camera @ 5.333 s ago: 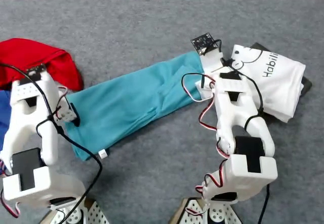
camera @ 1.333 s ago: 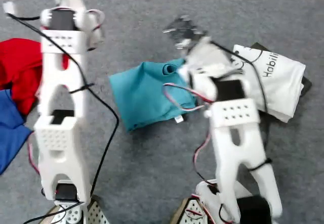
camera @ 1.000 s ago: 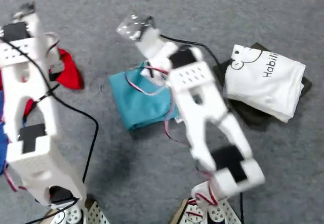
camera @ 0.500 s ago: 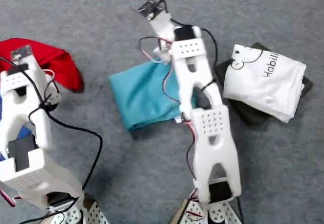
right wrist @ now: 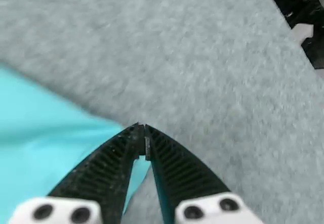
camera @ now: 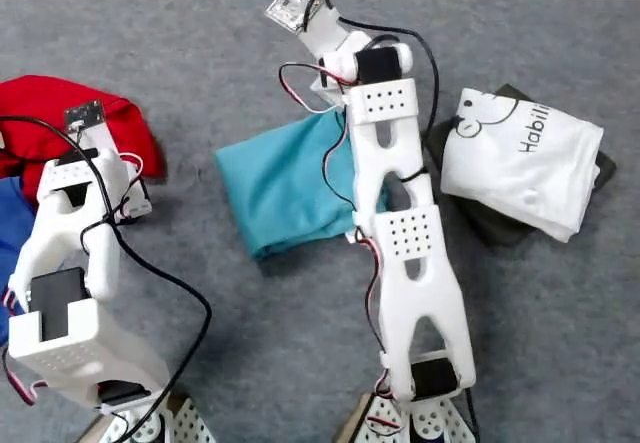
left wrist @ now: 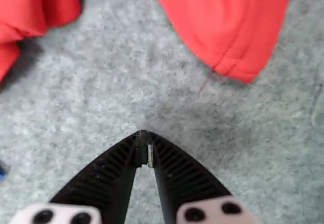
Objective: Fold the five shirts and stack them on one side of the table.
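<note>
Pressing together, right fingers (right wrist: 115,159) sit at teal shirt's (right wrist: 45,133) edge; left fingers (left wrist: 119,159), also closed, face red shirt (left wrist: 228,21).

I see rough grey felt on the table (camera: 560,303). On it, the teal shirt (camera: 280,188) and the red shirt (left wrist: 228,27) are soft matt cloth. The left gripper (left wrist: 144,152) is ribbed black plastic.

Five shirts (camera: 283,185), two arms (camera: 404,231)
</note>
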You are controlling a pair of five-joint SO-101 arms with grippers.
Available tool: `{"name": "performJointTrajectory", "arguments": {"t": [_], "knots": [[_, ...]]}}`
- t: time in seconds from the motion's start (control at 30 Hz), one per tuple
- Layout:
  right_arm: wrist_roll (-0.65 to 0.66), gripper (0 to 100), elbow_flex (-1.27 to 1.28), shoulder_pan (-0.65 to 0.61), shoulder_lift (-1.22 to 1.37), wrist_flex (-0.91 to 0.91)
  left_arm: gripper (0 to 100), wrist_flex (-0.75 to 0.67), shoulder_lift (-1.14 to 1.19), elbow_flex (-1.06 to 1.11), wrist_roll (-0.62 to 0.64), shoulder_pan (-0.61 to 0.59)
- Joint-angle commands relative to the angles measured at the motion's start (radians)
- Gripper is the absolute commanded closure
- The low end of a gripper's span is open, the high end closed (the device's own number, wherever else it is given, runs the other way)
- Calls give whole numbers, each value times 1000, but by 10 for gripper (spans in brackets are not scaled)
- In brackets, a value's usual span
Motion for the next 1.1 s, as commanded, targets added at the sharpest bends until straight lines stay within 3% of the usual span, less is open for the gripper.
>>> {"name": "performJointTrajectory", "arguments": {"t": [0.0, 0.3, 0.57, 0.73, 1.07], "knots": [[8, 994, -42, -42, -162, 153, 981, -11, -47, -2, -5, 11], [-58, 994, 179, -36, -117, 170, 981, -11, -45, -2, -5, 14], [-52, 994, 229, 114, 27, -35, 981, -31, -45, 2, -5, 14], [-52, 994, 220, 119, 33, -126, 981, -35, -45, 2, -5, 14], [-52, 994, -62, 16, -110, 187, 981, -37, -50, 0, -2, 15]]}}
